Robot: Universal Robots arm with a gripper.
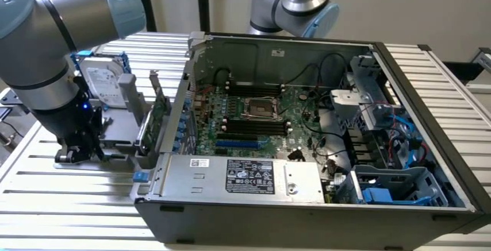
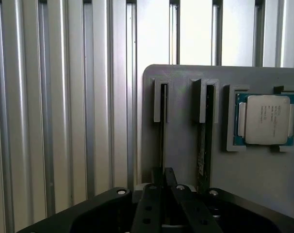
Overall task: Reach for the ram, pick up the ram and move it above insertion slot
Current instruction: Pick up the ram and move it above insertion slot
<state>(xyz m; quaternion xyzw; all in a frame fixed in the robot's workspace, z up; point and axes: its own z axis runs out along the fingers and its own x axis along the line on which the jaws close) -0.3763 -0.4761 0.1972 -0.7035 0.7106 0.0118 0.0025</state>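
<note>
Stoops low over holder (image 2: pixel 181 121) on tabletop (image 2: pixel 64 97). Pinches ram (image 2: pixel 162 126), on edge in holder's groove, with end effector (image 2: pixel 164 172), near processor (image 2: pixel 266 119).

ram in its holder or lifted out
In the holder: the ram stands on edge in a slot of the gray holder plate, not lifted out.

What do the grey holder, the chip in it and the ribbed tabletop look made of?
Grey holder: matte plastic, apparently; no glare. Chip: metal lid, dull silvery sheen, blue-green rim. Ribbed tabletop: likely aluminium; bright streaked reflections along ribs.
</note>
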